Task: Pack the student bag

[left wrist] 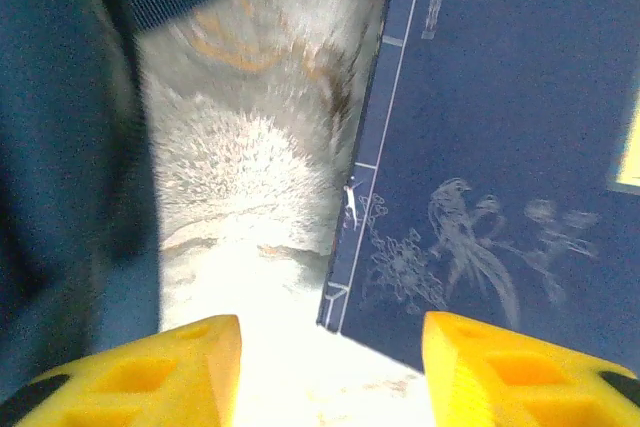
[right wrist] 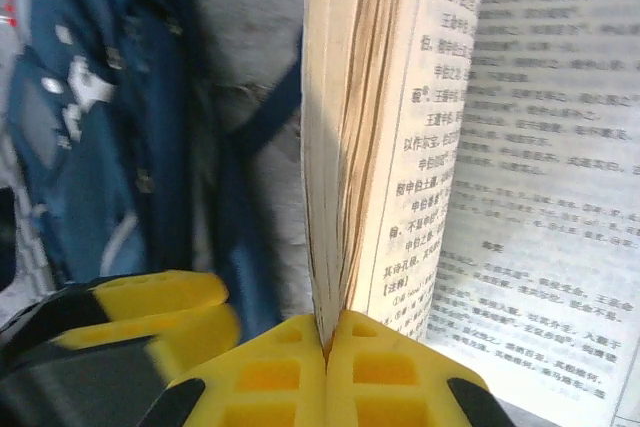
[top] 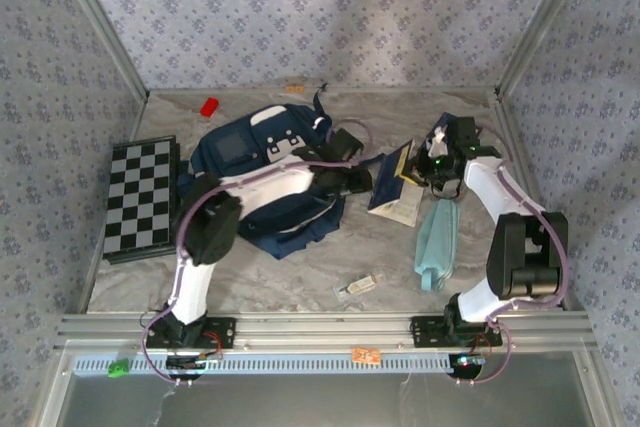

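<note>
The step in hand looked like getting the book [top: 393,179] into the student bag [top: 240,147], which lay flat on the table [top: 260,277] with its front pockets up. The book stood propped open just right of the bag. The right gripper [right wrist: 328,345] was pressed together on a thin sheaf of its pages. The left gripper [left wrist: 330,362] sat between bag and book, fingers spread with nothing in them, facing the navy cover with the bird drawing.

Next, by my reckoning, the book wanted closing and carrying left to the bag's opening, with the left gripper free to hold that opening wide. I could not tell whether the bag was unzipped. A pinch on a few pages might let the book sag or tear.

Well right of the bag, past the book, lay a teal cloth [top: 437,237]. Nearer the arms than the bag was a small clear packet [top: 360,287]. The checkerboard [top: 140,197] lay just left of the bag and a red block [top: 209,106] just behind it. The left arm [top: 275,185] stretched over the bag and could hinder access
</note>
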Controlling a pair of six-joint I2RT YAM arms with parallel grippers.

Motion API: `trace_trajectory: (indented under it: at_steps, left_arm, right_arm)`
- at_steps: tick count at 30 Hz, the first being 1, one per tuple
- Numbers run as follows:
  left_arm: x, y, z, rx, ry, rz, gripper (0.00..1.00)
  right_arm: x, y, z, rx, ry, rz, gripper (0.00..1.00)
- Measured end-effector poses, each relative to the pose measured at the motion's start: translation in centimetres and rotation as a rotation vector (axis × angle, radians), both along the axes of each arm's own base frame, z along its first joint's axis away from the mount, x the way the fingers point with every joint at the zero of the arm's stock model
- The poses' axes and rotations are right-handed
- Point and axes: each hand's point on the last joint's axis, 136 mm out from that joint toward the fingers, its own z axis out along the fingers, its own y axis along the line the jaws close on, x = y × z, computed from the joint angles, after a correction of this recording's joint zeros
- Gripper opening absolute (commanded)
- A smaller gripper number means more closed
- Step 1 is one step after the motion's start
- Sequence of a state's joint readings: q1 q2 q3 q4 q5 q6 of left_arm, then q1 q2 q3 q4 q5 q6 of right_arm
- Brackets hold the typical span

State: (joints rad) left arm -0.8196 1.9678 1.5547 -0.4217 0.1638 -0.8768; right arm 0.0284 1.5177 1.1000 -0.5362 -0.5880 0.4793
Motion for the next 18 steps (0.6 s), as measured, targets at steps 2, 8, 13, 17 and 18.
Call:
trace_trajectory:
  at_steps: [2,8,13,17,18]
  left_arm:
    - [0.3,2.5,3.7,-0.085,-0.041,0.051,0.62]
    - [1.6,8.2,10.3,-0.322,-0.134,0.171,0.72]
    - [2.4,10.4,8.2,-0.423,-0.085,0.218,0.77]
    - [2.4,10.4,8.1,-0.51,-0.065,0.207,0.77]
    - [2.5,10.1,8.7,-0.539,-0.074,0.195,0.76]
  right_arm:
    - [0.3,0.5,2.3,0.021,-0.051,0.012,0.0]
    - [-0.1,4.1,9.1,0.112,-0.183,0.097,0.0]
    - [-0.9,8.0,12.3,0.208,-0.228,0.176,0.0]
    - [-1.5,10.5,13.7,0.284,-0.23,0.212,0.0]
    - [-1.6,11.0,14.0,0.3,-0.232,0.218,0.0]
